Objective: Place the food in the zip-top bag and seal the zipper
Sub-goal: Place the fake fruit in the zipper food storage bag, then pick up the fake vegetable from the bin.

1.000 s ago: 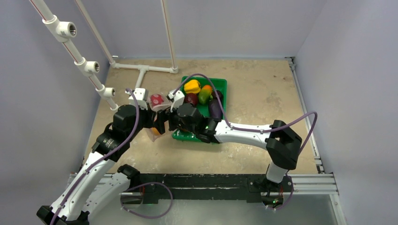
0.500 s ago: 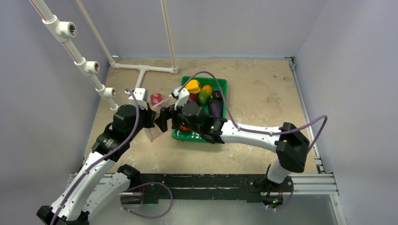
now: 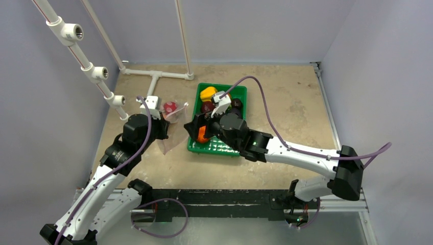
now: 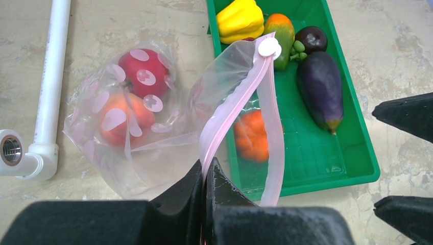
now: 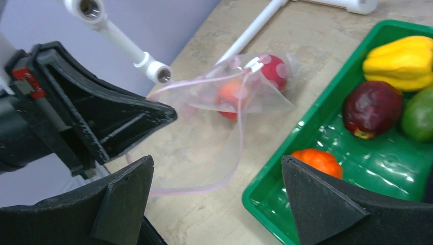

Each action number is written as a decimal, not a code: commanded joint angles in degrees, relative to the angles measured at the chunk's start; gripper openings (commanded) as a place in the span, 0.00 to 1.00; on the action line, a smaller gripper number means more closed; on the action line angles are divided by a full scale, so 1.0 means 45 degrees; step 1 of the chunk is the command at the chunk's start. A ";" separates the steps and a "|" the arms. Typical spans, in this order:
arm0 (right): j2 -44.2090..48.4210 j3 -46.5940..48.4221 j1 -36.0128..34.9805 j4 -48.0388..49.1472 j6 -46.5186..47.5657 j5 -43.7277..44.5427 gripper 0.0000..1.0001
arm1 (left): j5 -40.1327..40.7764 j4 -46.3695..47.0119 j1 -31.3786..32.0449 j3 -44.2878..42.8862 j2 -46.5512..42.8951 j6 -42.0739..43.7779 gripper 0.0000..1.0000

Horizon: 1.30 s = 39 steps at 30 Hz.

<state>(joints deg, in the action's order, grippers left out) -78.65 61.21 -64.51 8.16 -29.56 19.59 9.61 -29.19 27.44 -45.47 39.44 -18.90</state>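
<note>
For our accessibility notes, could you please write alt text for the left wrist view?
The left arm's shut jaws pinch the pink zipper of a clear bag holding a red tomato and a peach. Beside it, a green tray holds a yellow pepper, green-orange pepper, eggplant, orange and dark red piece.

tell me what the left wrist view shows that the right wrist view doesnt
Left wrist only: the whole purple eggplant. Right wrist only: the dark red piece in plain view. Both: yellow pepper, orange, green tray, and the zip-top bag holding tomato and peach.
</note>
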 commanded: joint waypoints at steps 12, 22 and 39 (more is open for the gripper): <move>0.0079 -0.1283 0.0759 -0.1529 -0.0793 0.0998 0.99 | -0.0085 0.0375 -0.0037 -0.0021 0.0103 0.0058 0.00; -0.1757 -0.1280 0.1302 -0.0709 -0.0794 0.0021 0.99 | -0.0084 0.0374 -0.0029 -0.0021 0.0131 0.0053 0.00; -0.4614 0.0408 0.1679 -0.0637 -0.0517 0.0957 0.99 | -0.0084 0.0355 -0.0037 -0.0027 0.0044 0.0078 0.00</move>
<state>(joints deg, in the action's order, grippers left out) -99.15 59.29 -57.06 3.88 -32.32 20.99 9.56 -29.19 27.44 -45.47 40.03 -18.90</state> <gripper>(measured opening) 0.987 0.003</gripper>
